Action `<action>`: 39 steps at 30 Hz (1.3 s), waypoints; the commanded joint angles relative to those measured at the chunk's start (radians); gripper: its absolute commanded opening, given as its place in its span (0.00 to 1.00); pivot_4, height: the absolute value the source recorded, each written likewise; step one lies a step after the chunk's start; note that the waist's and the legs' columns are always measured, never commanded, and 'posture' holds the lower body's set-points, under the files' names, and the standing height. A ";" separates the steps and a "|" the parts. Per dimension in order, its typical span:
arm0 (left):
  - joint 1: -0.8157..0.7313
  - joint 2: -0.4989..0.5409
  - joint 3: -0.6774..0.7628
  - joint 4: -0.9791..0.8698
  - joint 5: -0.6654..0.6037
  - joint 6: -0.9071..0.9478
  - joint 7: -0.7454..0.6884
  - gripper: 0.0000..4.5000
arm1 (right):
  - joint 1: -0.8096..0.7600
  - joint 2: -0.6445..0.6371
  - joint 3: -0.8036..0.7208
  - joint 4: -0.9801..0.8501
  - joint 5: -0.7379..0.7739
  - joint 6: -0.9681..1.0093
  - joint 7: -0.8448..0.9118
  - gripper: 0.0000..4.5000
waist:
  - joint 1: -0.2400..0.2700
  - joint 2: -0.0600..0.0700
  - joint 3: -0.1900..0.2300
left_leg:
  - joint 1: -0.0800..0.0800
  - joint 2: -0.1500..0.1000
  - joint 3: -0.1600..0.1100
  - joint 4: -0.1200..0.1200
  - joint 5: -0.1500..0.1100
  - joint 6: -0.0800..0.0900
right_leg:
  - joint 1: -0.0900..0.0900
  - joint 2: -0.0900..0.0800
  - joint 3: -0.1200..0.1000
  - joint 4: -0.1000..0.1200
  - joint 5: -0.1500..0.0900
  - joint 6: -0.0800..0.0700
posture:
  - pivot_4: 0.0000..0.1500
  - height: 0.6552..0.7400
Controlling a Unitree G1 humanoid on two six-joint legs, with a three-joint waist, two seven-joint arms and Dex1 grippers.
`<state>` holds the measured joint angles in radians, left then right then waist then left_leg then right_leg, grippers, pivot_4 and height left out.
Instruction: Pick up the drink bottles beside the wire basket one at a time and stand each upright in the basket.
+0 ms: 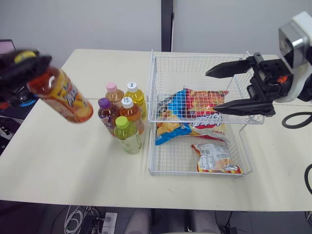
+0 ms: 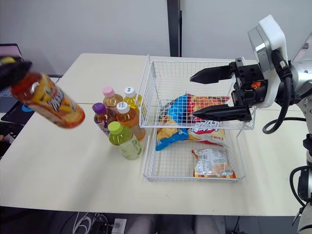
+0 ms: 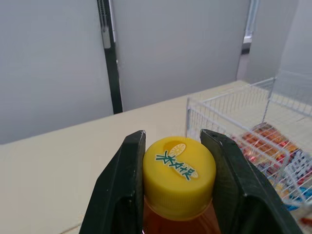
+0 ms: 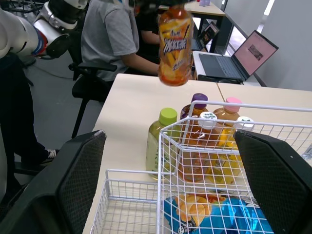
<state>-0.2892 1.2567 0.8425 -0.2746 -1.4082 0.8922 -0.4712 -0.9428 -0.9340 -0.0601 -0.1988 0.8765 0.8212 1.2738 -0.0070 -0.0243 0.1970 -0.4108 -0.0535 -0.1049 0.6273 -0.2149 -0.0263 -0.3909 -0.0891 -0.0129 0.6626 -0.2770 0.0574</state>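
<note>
Orange bottle (image 1: 62,96) gripped at cap by left hand (image 3: 173,146), tilted; right hand (image 1: 211,90) wide over basket (image 1: 195,174).

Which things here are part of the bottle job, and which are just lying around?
Part of the job: wire basket; five bottles standing beside it; orange bottle, held tilted by its cap in the left gripper.

Just lying about: snack bags inside the basket; laptop and seated person at the neighbouring desk.
</note>
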 commanded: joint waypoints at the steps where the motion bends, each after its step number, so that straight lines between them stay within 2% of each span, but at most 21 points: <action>1: -0.194 0.070 -0.138 0.110 -0.025 -0.040 -0.054 0.30 | -0.006 -0.024 -0.046 -0.018 0.004 0.007 -0.012 1.00 | 0.001 0.000 0.000 | 0.000 0.000 0.000 0.000 0.000 0.000 | 0.000 0.000 0.000 0.000 0.000 0.000 | 1.00 1.00; 4: -0.464 0.079 -0.344 0.218 0.053 -0.068 -0.111 0.30 | 0.014 -0.043 -0.066 -0.037 0.011 0.016 -0.026 1.00 | 0.002 -0.002 0.001 | 0.000 -0.001 0.001 0.000 0.000 0.000 | 0.000 0.000 0.001 0.001 0.000 0.001 | 1.00 1.00; 8: -0.820 -0.024 -0.580 0.335 0.181 -0.033 -0.204 0.30 | 0.042 -0.081 -0.114 -0.051 0.018 0.021 -0.036 1.00 | -0.002 -0.003 0.002 | -0.003 -0.003 0.004 0.001 0.000 0.000 | -0.003 0.001 0.000 0.001 0.001 0.001 | 1.00 1.00; 11: -1.042 -0.136 -0.692 0.439 0.265 0.014 -0.271 0.30 | 0.070 -0.121 -0.150 -0.058 0.017 0.025 -0.044 1.00 | -0.001 -0.004 0.003 | -0.006 -0.002 0.005 0.003 0.000 0.000 | -0.004 0.001 0.000 0.002 0.001 0.002 | 1.00 1.00; 16: -1.266 -0.288 -0.804 0.611 0.419 0.040 -0.395 0.30 | 0.111 -0.149 -0.193 -0.088 0.032 0.034 -0.069 1.00 | -0.014 -0.005 0.003 | -0.007 -0.003 0.008 0.003 0.000 0.000 | -0.006 0.001 0.002 0.003 0.002 0.003 | 1.00 1.00; 23: -1.353 -0.572 -0.912 0.743 0.670 -0.151 -0.535 0.30 | 0.207 -0.209 -0.294 -0.122 0.010 0.039 -0.133 1.00 | -0.023 -0.005 0.004 | -0.010 -0.002 0.010 0.004 0.001 0.000 | -0.011 0.000 0.004 0.006 0.002 0.003 | 1.00 1.00; 26: -1.373 -0.665 -0.916 0.794 0.741 -0.218 -0.548 0.30 | 0.246 -0.240 -0.337 -0.119 0.000 0.033 -0.147 1.00 | -0.026 -0.005 0.004 | -0.017 -0.003 0.011 0.010 0.001 0.000 | -0.018 -0.001 0.004 0.012 0.001 0.004 | 1.00 1.00; 30: -1.413 -0.847 -0.933 0.894 0.836 -0.343 -0.537 0.30 | 0.333 -0.293 -0.430 -0.125 -0.015 0.036 -0.152 1.00 | -0.020 -0.006 0.006 | -0.022 -0.003 0.010 0.017 0.000 0.001 | -0.021 -0.002 0.004 0.015 0.001 0.004 | 1.00 1.00; 35: -1.450 -0.992 -0.928 1.079 0.957 -0.499 -0.497 0.30 | 0.399 -0.331 -0.510 -0.123 -0.027 0.037 -0.156 1.00 | -0.019 -0.006 0.006 | -0.022 -0.005 0.010 0.019 0.000 0.002 | -0.020 -0.003 0.004 0.017 0.002 0.005 | 1.00 1.00; 39: -1.482 -1.066 -0.917 1.220 1.025 -0.594 -0.489 0.30 | 0.448 -0.349 -0.569 -0.120 -0.032 0.049 -0.158 1.00 | -0.025 -0.005 0.006 | -0.021 -0.004 0.011 0.018 0.000 0.002 | -0.020 -0.003 0.004 0.018 0.002 0.005 | 1.00 1.00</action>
<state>-1.7087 0.1931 -0.1145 0.9289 -0.4015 0.3633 -0.9698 -0.4994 -1.2639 -0.5768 -0.3095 0.8455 0.8661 1.1189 -0.0324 -0.0297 0.2028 -0.4315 -0.0578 -0.0937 0.6457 -0.2148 -0.0244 -0.4107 -0.0915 -0.0087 0.6805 -0.2754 0.0626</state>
